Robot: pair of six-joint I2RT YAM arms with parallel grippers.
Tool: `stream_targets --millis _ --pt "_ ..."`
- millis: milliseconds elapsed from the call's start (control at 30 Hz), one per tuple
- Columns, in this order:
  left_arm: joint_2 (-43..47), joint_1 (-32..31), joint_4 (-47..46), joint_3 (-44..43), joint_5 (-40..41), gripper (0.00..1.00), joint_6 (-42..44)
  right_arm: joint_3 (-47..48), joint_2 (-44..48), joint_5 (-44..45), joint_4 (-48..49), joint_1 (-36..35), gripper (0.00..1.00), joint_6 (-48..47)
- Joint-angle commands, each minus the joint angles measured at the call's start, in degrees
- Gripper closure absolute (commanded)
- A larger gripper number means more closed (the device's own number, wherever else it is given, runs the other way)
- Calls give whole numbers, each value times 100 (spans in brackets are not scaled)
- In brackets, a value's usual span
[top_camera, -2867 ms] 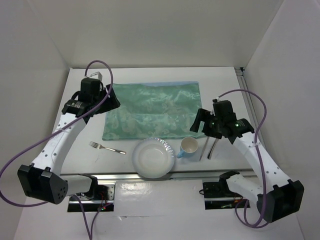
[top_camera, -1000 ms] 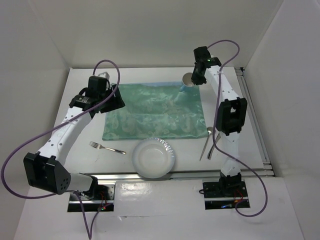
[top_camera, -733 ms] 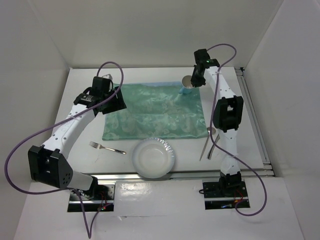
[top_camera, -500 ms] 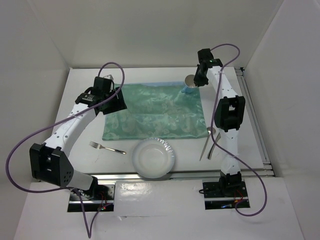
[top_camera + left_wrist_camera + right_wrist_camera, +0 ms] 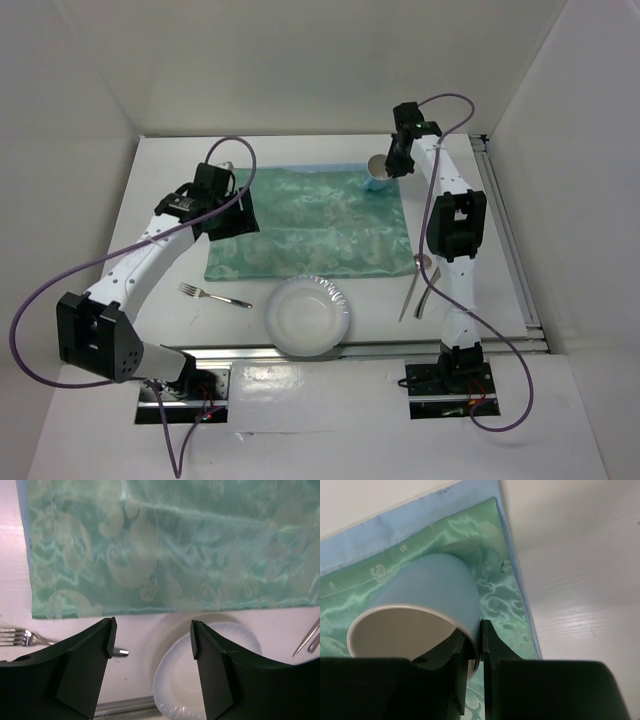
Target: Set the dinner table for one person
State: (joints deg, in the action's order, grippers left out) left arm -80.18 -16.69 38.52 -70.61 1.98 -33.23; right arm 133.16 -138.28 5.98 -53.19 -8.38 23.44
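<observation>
The dinner table [image 5: 300, 150], apparently a rigid, smooth slab under everything and nothing to grasp, carries a mat [image 5: 310, 220] at whose 1 o'clock corner the right gripper [image 5: 481, 630] pinches the light, fragile-looking cup [image 5: 425, 590] by its rim, left gripper [image 5: 150, 640] spread at 9 o'clock.

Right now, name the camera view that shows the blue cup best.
Right wrist: the blue cup is large, left of centre, its wall pinched by the right gripper over the green mat. Top external shows it small, partly hidden. Left wrist shows none of it.
</observation>
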Motion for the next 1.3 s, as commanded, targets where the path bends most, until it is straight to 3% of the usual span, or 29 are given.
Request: stream_targets --millis 0,67,100,167,200,333,467,733,933,1100,1267 --pt "476 -142 392 433 -145 22 -86 324 11 -272 450 -14 81 3" --pt "740 -203 454 661 -268 21 -306 324 11 -334 511 -14 70 3" --pt "819 -256 454 880 -338 20 -385 324 11 -404 511 -14 56 3" --pt "1021 -318 515 1075 -338 18 -578 324 11 -474 564 -14 46 3" --pt "1083 -387 516 1163 -391 18 -579 324 11 -475 564 -14 35 3" --pt "1337 -607 516 1637 -541 15 -711 324 204 -475 617 -14 12 3" --pt "1479 -730 438 2111 -664 13 -764 324 582 -536 617 -14 1 3" --pt "1760 -783 -643 3078 -1375 13 -1300 -491 2180 -404 739 38 0 -182" --pt "1489 -906 -1959 3607 -1946 10 -1231 -2240 3807 -404 1065 152 0 -235" --pt "918 -1029 -2216 3624 -1947 8 -834 -3355 4694 -457 1065 337 0 -235" --pt "583 -1284 -2481 3677 -1929 21 -772 -4017 5082 -510 1118 556 0 -235"
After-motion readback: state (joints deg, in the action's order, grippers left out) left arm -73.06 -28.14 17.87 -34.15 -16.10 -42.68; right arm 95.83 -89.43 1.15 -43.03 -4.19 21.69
